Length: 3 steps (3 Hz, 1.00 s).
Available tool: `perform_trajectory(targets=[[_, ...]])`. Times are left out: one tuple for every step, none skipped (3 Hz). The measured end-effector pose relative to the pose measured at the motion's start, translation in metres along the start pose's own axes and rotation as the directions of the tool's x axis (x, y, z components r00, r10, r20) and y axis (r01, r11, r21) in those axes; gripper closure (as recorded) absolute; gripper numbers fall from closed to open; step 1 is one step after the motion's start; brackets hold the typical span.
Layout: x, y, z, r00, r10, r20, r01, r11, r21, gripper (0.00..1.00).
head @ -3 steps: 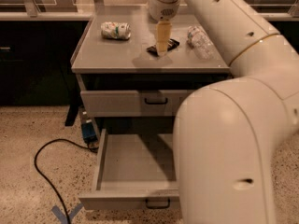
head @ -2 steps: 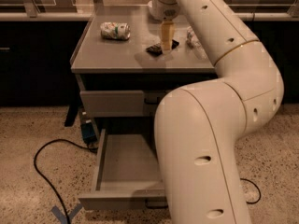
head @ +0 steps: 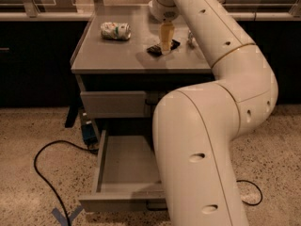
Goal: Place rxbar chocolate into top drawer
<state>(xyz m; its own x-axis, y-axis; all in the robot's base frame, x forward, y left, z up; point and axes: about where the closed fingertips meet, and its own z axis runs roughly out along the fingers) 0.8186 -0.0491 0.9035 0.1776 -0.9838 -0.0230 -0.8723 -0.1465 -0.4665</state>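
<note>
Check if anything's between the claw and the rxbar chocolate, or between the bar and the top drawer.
Nothing separates them: the claw is still above the rxbar chocolate on the cabinet top. The top drawer looks shut, showing only its front panel, so that blocks the bar; the lower drawer is open instead.

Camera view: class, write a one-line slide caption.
Claw over the rxbar chocolate on the cabinet top; lower drawer open below.
</note>
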Motion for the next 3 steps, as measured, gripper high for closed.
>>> perform_trajectory(targets=[[0.003,-0.018,0.013,1.0,0.013,-0.021,-0.012,0.9987,0.05,0.0],[0.012,-0.02,0.026,0.999,0.02,-0.049,-0.018,0.9987,0.049,0.0],[0.021,-0.014,0.038,0.997,0.025,-0.066,-0.023,0.9995,0.024,0.0]])
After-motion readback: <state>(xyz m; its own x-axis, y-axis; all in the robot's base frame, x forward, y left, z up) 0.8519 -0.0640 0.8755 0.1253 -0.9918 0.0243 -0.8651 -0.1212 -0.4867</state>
